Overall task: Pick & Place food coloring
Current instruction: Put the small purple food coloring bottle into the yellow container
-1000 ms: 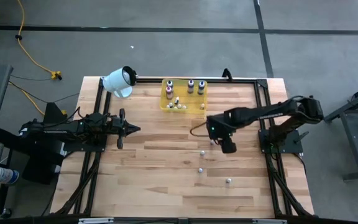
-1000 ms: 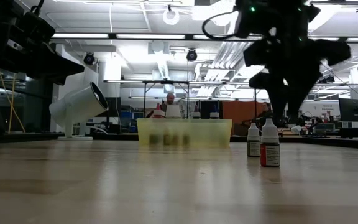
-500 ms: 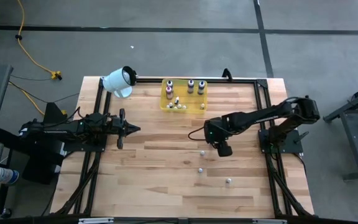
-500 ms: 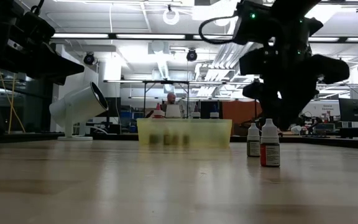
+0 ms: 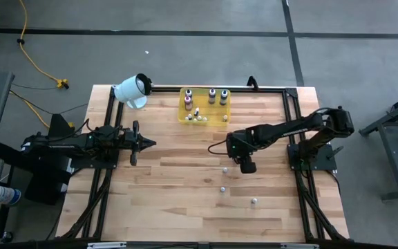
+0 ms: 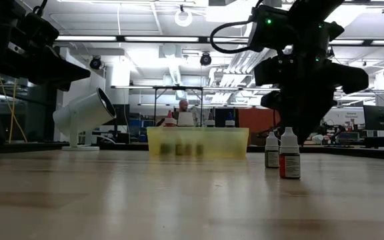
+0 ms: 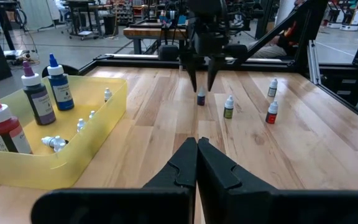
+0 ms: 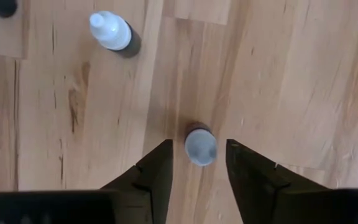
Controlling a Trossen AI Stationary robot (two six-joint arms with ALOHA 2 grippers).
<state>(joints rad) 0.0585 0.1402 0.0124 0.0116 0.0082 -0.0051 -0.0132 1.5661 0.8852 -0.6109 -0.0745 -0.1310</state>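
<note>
Small food coloring bottles stand upright on the wood table: three in the open [image 5: 225,169] [image 5: 222,188] [image 5: 253,201], and one [image 8: 201,147] under my right gripper. More stand or lie in the yellow tray [image 5: 204,122]. My right gripper [image 8: 197,143] [image 5: 247,167] points down over that bottle, open, one finger on either side of its whitish cap, with a gap to both. The left wrist view shows its fingertips just above the bottle [image 7: 201,96]. My left gripper [image 5: 147,144] [image 7: 197,142] is shut and waits at the table's left side.
Another bottle [image 8: 112,32] stands close to the one under the right gripper. A big white cylinder [image 5: 133,88] lies at the far left corner. The yellow tray [image 7: 73,155] sits at the far edge. Black rails frame the table. Bare wood stretches between the two arms.
My right gripper has moved a little toward the table's left and come down over one standing bottle, staying open. The bottles have not moved.
</note>
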